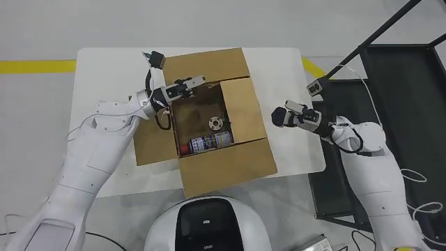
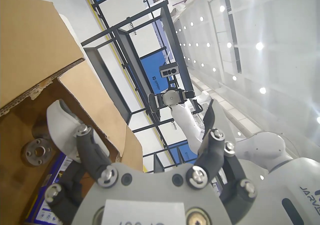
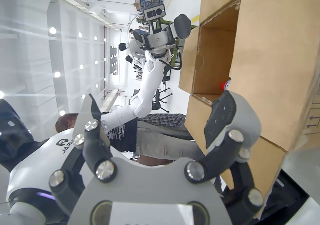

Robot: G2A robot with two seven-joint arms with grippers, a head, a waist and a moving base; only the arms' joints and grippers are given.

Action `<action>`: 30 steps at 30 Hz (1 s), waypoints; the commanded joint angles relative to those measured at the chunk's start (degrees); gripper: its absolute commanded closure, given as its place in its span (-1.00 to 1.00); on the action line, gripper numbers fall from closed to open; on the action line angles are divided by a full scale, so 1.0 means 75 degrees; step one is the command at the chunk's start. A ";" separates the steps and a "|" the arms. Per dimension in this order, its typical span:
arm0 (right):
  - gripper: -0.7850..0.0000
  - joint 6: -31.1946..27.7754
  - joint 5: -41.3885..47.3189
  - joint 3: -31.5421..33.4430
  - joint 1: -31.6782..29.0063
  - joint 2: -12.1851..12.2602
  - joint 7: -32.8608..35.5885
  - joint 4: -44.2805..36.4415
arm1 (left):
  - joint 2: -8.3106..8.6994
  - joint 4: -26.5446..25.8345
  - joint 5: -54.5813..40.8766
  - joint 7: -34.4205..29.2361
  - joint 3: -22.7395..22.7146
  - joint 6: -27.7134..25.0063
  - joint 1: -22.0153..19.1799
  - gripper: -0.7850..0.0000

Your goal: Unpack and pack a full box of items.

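The left gripper reaches inward with its fingers spread wide; the right gripper (fingers likewise parted) faces it, both forearms angled inward.

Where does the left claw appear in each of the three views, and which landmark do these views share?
Top view: the left claw hangs at the upper left corner of the cardboard box opening.
Left wrist view: in the foreground, open, over the cardboard box.
Right wrist view: farther off, beyond the cardboard box.
Shared landmark: the open cardboard box.
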 commanded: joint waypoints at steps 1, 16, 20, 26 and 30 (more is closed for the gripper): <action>-1.00 0.0005 -0.0013 -0.0009 0.0007 -0.0001 -0.0007 -0.0002 | 0.0000 0.0000 0.0000 -0.0001 0.0000 0.0000 0.0000 -1.00; -1.00 -0.0058 0.0883 0.0266 -0.0278 0.0003 -0.0018 -0.0415 | -0.0309 -0.0254 -0.0013 0.0158 0.0825 0.0853 -0.0480 -1.00; -1.00 -0.0021 0.1261 0.0666 -0.0591 0.0037 -0.0012 -0.0428 | -0.0669 0.0465 -0.0175 0.0503 0.1571 0.0909 -0.0898 -1.00; -1.00 0.0001 0.1251 0.0825 -0.0992 0.0054 -0.0107 -0.0521 | -0.1233 0.1782 -0.0131 0.1276 0.2393 0.0719 -0.1456 -1.00; -1.00 0.0061 0.1139 0.0806 -0.1167 0.0062 -0.0124 -0.0615 | -0.1456 0.2395 0.0026 0.1509 0.2601 0.0411 -0.1645 -1.00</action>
